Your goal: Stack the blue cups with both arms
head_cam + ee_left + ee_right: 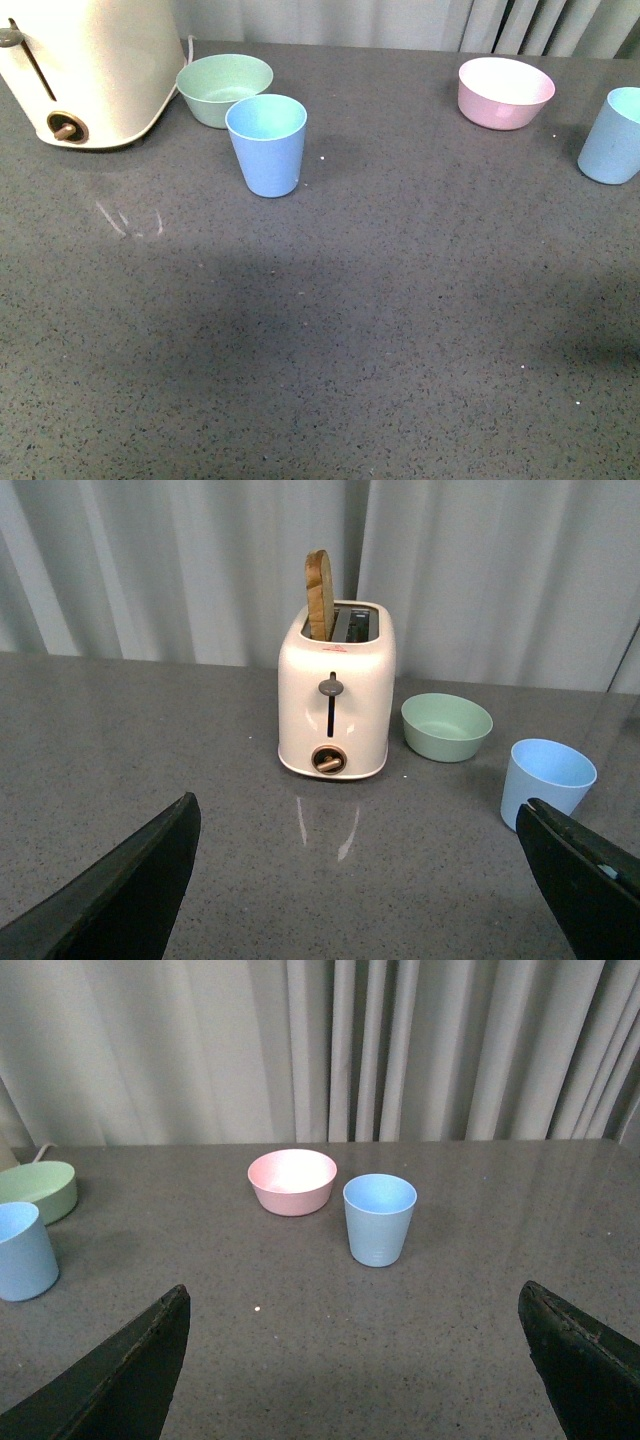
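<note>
**A:** Starting up close: spotted the left tool and the right tool, each with fingers splayed wide and gripping nothing. Guessing hovering over bare surface, set for a reach. Can't see either one in the front view, btw.

**B:** Makes sense. Where to look for the cups though?

**A:** Counted two. Found the first blue cup upright, just right of the toaster and a touch nearer the robot. Found the second blue cup upright too, way off to the toaster's right, clipped by the front view's edge. Well apart, so probably laid out one per arm, which fits a two-arm stacking job. Not stacked yet, not even touched.

**B:** And the other stuff?

**A:** Two bowls. One mint green bowl just beside the toaster, right behind the first cup. One pink bowl far to the toaster's right, near the second cup. Likely just clutter to steer around. Also one toaster, with one bread slice poking out of a slot. Pleated curtain hanging behind everything.
</note>
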